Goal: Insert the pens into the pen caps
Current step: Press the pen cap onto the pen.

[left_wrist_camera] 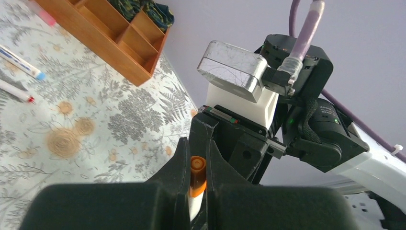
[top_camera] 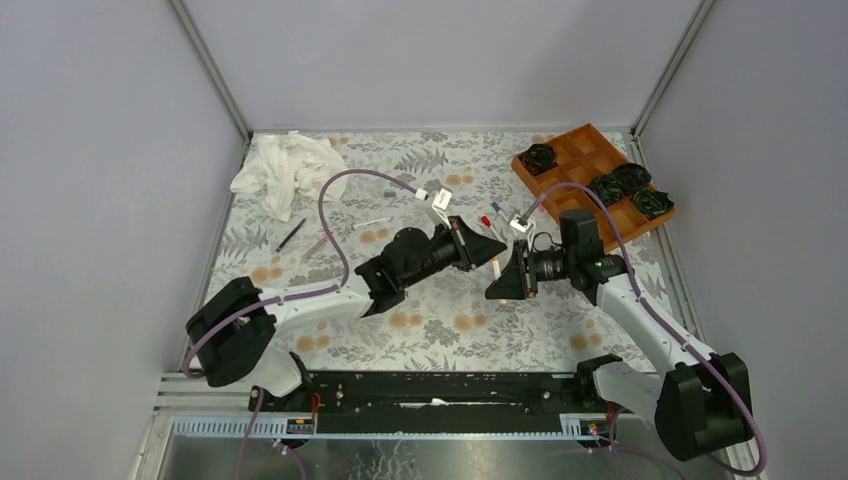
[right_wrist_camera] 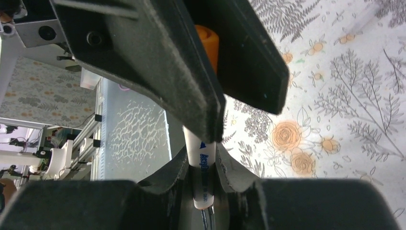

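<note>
Over mid table [top_camera: 440, 320], right end effector [right_wrist_camera: 203, 154] clamps white pen [right_wrist_camera: 203, 167]. Left end effector [left_wrist_camera: 196, 152] clamps orange cap [left_wrist_camera: 197, 175]. Risk: axes misaligned, push jams the pen, which slips and drops.

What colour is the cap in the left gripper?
The cap is orange, clearest in the left wrist view.

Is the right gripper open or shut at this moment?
Shut on the white pen: in the right wrist view the right gripper has its fingers pressed against the barrel on both sides.
</note>
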{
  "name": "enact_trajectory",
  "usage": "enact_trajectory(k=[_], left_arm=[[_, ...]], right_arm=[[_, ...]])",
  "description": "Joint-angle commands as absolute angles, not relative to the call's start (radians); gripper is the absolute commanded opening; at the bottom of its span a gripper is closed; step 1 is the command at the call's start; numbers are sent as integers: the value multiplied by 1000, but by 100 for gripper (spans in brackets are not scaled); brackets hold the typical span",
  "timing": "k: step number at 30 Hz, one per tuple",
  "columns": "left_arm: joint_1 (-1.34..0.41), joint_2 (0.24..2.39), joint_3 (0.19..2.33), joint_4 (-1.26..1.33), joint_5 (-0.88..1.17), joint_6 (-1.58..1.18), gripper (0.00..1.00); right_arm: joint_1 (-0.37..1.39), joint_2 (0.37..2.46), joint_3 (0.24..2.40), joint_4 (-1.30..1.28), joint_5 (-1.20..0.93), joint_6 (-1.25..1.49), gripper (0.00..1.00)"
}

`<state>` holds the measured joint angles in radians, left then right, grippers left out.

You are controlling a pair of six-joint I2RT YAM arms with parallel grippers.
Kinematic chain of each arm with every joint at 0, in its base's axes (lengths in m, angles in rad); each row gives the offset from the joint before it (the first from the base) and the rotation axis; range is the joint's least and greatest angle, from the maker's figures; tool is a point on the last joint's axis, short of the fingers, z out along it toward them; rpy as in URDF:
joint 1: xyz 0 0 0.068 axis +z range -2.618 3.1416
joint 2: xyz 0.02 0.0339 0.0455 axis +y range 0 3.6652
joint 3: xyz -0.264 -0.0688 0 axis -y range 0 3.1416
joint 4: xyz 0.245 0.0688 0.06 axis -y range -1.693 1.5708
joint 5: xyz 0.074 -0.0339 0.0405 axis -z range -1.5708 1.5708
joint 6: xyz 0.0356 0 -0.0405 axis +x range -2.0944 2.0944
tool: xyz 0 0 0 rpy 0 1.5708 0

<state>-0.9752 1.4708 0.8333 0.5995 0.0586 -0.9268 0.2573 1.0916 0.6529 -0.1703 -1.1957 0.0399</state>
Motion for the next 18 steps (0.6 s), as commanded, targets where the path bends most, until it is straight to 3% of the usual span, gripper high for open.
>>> enact_trajectory(k=[1,3,11,18], left_arm=[[-1100,1569,729,531,599,-1129,0],[-1108,1591,722,565,621,-1166,0],[-1127,1539,821,98,593,-914,0],[-1166,1570,854,-55,518,-831,0]], right_arm=[[244,1082,766,39,-885,-35,0],[251,1078,773,15,-838,-62,0],[251,1073,781,8,-828,-63,0],[247,1072,782,8,-840,-55,0]])
